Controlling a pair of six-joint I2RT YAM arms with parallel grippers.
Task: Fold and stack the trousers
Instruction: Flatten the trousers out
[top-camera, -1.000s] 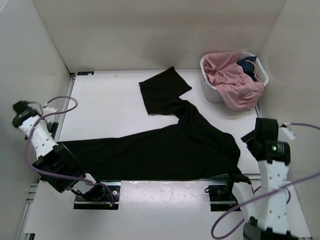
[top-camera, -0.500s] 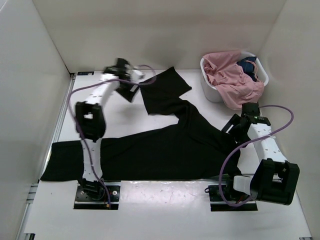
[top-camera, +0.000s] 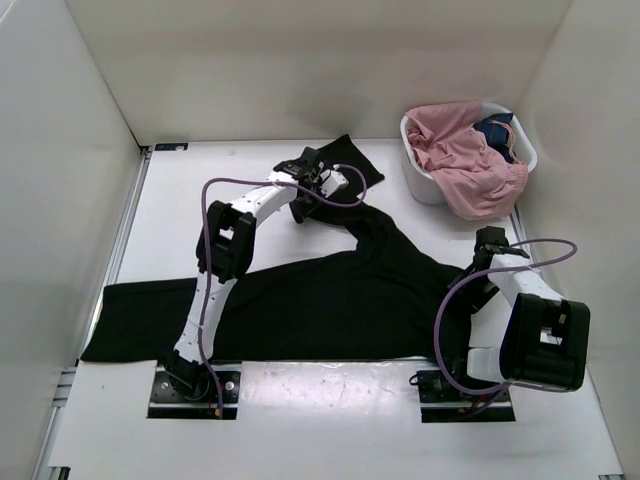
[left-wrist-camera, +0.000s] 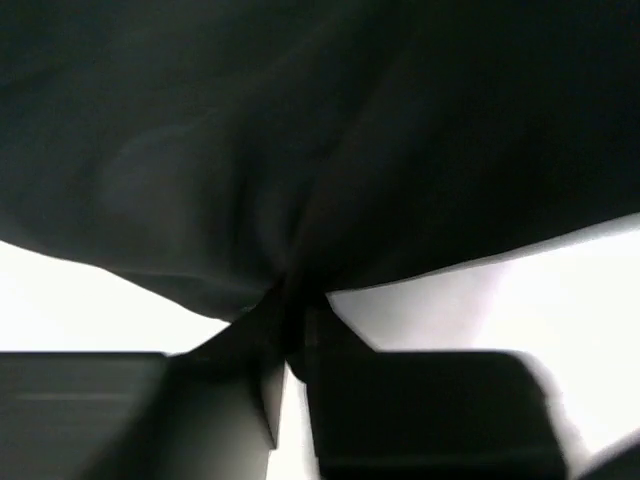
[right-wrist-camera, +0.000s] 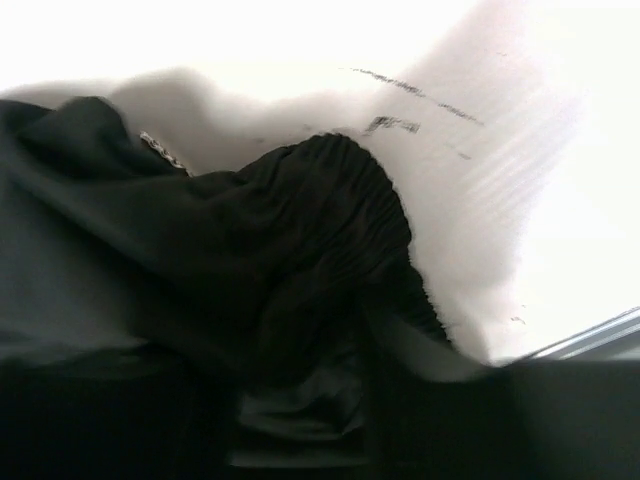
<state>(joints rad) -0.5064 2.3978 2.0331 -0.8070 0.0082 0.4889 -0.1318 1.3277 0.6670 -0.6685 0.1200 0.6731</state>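
The white basket (top-camera: 422, 180) in the far right corner holds pink cloth (top-camera: 465, 150) and something dark blue (top-camera: 497, 128). The black trousers (top-camera: 330, 300) lie flat on the table (top-camera: 200, 210), one leg reaching its left edge, the other pointing far, with bare room beside it. The left gripper (left-wrist-camera: 290, 348) is pinched tight on the far leg; cloth bunches inside the right gripper (right-wrist-camera: 300, 430), but I cannot tell if it squeezes.

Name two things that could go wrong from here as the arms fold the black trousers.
1. The left tool pinches only a thin edge of the trousers; the cloth may slip out when pulled.
2. The near leg end lies at the left edge of the table, so dragging could snag it or pull it off.
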